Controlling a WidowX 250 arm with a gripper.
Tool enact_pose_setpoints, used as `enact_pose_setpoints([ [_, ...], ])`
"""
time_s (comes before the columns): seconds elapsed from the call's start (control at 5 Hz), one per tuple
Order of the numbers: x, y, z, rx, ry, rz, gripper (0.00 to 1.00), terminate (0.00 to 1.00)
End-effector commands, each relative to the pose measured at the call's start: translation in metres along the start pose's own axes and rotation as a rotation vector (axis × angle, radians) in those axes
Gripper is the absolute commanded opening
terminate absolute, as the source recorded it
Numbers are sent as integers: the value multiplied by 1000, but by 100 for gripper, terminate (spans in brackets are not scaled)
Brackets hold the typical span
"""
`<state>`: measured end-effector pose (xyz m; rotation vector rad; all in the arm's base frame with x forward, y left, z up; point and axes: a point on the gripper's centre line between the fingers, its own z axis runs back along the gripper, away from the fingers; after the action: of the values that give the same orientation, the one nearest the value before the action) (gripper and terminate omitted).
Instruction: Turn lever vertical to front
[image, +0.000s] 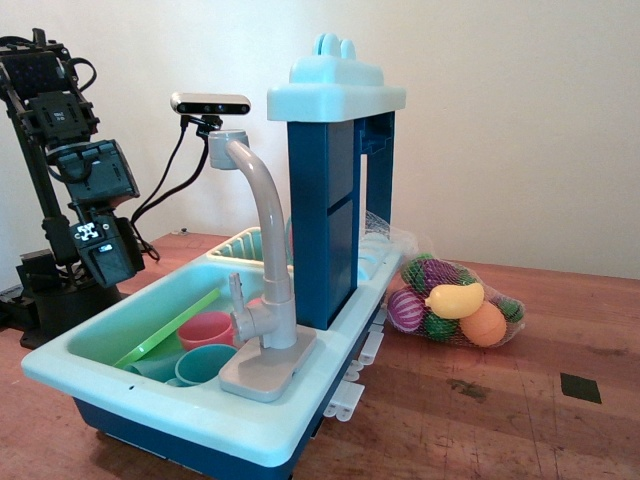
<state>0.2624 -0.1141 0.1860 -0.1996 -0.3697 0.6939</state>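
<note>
Reddish-brown wooden bench (480, 400) carrying a pale aqua plastic toy sink on a dark blue base (120, 390), w/ a dark blue tower and aqua tank at its back. Black robot arm stands at far left behind the sink's left end. Its hand (105, 262) hangs low beside the basin's left rim; fingers can't be made out, so can't tell if spread or pressed together, and it seems to hold nothing.

Tall curved grey-beige faucet spout (268, 215) rises from a flat base on the sink's right rim. The lever (238, 297), a short grey-beige plastic stick, sits on a stubby cylinder on the spout's left side, long axis roughly upright, tip up. It lies right of the hand, well apart, across the open basin.
</note>
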Motion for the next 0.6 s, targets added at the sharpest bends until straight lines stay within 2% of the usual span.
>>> enact_pose_setpoints([
  [0.0, 0, 0, 0, 0, 0, 0, 100, 0],
  [0.2, 11, -21, -3, -20, 29, -37, 100, 0],
  [0.4, 15, -39, -5, -51, 1, -52, 100, 0],
])
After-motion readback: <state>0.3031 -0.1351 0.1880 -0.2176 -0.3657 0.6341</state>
